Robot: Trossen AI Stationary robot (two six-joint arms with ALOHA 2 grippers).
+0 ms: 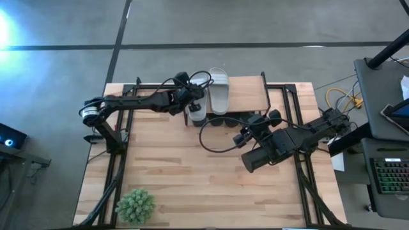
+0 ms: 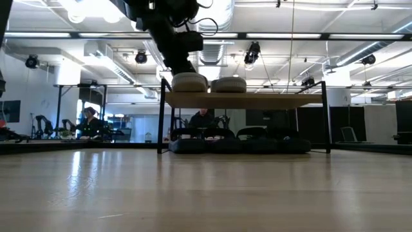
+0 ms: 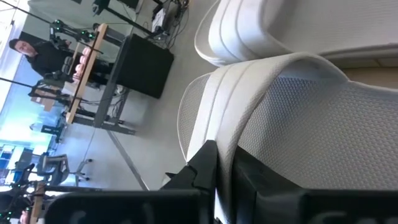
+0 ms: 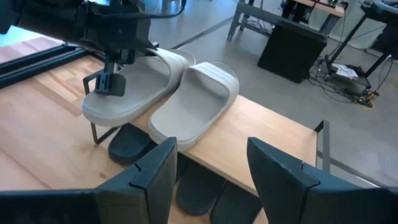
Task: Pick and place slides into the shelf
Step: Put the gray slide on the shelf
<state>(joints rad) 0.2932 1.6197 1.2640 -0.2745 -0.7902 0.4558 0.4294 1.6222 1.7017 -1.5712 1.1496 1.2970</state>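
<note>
Pinching the pale slide's (image 4: 127, 87) strap, the left gripper (image 4: 111, 79) sets it beside its mate (image 4: 196, 102) upper-centre on the shelf top (image 1: 246, 94), while the right gripper (image 4: 208, 168) waits wide-jawed.

A small green potted plant (image 1: 135, 206) sits at the near left corner of the wooden tabletop (image 1: 192, 179), right beside the black frame rail. Off the table's right side, a keyboard (image 1: 391, 176) lies on a dark desk (image 1: 377, 89), with yellow cables (image 1: 342, 99) coiled on the grey floor between. In the room behind, a person (image 2: 88, 122) is at a desk, apparently seated.
</note>
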